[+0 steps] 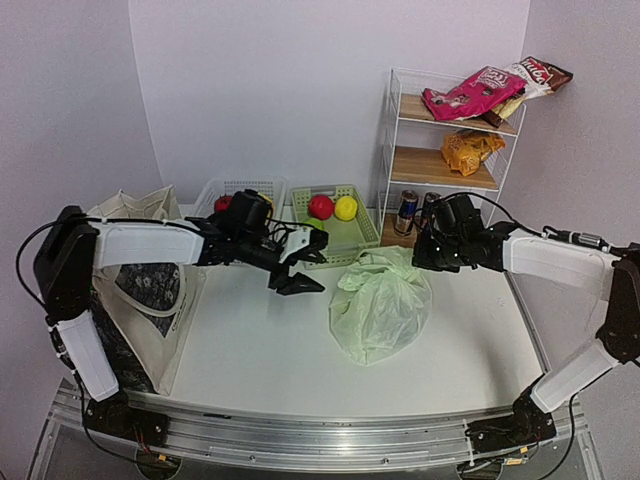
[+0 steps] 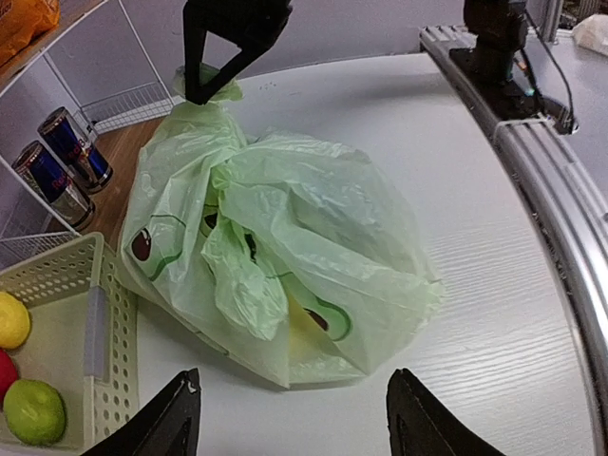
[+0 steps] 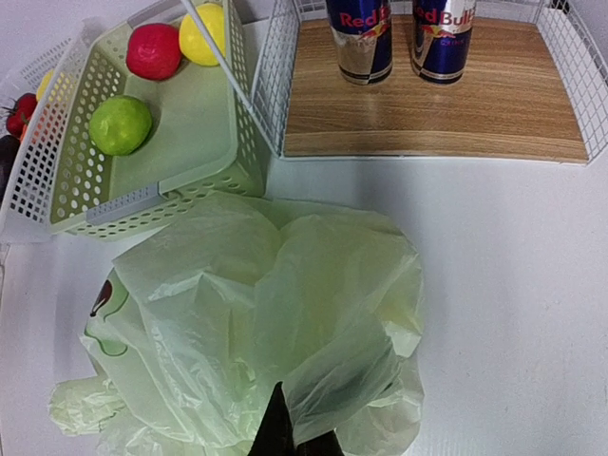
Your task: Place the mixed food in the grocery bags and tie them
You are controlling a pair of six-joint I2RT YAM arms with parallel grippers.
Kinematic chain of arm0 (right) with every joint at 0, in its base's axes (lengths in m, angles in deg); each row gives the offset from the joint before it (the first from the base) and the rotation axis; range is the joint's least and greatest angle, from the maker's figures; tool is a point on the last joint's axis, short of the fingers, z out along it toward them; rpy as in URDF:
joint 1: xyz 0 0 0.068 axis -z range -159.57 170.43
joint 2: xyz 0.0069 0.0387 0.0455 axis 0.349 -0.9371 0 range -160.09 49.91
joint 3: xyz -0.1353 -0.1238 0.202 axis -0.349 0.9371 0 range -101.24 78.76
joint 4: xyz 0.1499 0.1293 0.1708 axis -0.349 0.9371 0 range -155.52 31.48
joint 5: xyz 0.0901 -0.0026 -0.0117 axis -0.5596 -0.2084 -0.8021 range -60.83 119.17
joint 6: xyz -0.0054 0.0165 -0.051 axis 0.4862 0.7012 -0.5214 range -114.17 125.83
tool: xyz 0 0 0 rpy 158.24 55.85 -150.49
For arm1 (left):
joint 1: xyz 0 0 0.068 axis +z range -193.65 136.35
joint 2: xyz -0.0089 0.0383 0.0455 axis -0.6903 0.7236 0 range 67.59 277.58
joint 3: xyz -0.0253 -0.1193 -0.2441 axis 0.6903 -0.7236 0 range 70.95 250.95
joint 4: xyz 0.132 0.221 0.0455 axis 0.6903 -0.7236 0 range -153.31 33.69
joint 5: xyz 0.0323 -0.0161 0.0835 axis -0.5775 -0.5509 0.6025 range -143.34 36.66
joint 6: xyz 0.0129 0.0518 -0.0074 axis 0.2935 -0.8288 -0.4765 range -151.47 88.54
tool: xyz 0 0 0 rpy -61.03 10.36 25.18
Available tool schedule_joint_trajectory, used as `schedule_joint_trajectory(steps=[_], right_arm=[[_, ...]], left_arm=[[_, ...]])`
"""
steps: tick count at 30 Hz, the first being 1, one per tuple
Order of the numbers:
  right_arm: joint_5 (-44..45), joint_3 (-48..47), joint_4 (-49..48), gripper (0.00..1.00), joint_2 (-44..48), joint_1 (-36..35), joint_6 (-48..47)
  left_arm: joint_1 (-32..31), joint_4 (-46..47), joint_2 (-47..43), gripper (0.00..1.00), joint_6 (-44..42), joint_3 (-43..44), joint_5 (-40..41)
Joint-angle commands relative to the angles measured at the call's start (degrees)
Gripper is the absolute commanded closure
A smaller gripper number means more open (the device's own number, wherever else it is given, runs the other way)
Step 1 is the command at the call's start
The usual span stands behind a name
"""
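The pale-green plastic grocery bag (image 1: 380, 305) printed with avocados lies bunched on the white table, and a yellow shape shows through its film (image 2: 302, 323). My right gripper (image 1: 420, 260) is at the bag's far right top, shut on a fold of the plastic (image 3: 294, 439). My left gripper (image 1: 311, 265) hangs open just left of the bag, its fingertips (image 2: 182, 410) spread wide with only bare table between them. The cream canvas tote (image 1: 150, 290) sits at the far left. Two blue-silver drink cans (image 3: 359, 38) stand on the lowest shelf. An orange crisp packet (image 1: 468, 150) lies on the middle shelf.
A white wire shelf rack (image 1: 390, 130) stands at the back right with a pink crisp packet (image 1: 470, 95) on top. A green basket (image 3: 204, 176) behind the bag holds a red, a yellow and a green fruit. A white basket (image 1: 238, 190) sits left of it.
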Motion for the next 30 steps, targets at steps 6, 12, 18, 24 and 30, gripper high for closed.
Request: schedule_joint_trajectory(steps=[6,12,18,24,30], right_arm=[[-4.2,1.3,-3.5,1.00,1.0,0.0,-0.5],[-5.2,1.4,-4.4,1.00,1.3,0.0,-1.3],[-5.7,2.1,-5.7,1.00,2.5,-0.1,-2.0],[-6.5,2.6,-6.6,1.00,2.9,-0.1,-2.4],[-6.5,3.3,-7.1,1.00,3.3,0.0,-2.7]], left_arm=[[-5.4,1.3,12.0,0.27,-12.7,12.7,7.4],[-7.0,4.7,15.7,0.34,-13.6,14.2,11.0],[-7.1,7.4,18.3,0.40,-15.1,14.9,16.3],[-7.0,9.6,20.0,0.42,-15.9,15.6,18.4],[-7.0,9.0,20.4,0.62,-16.3,17.1,17.7]])
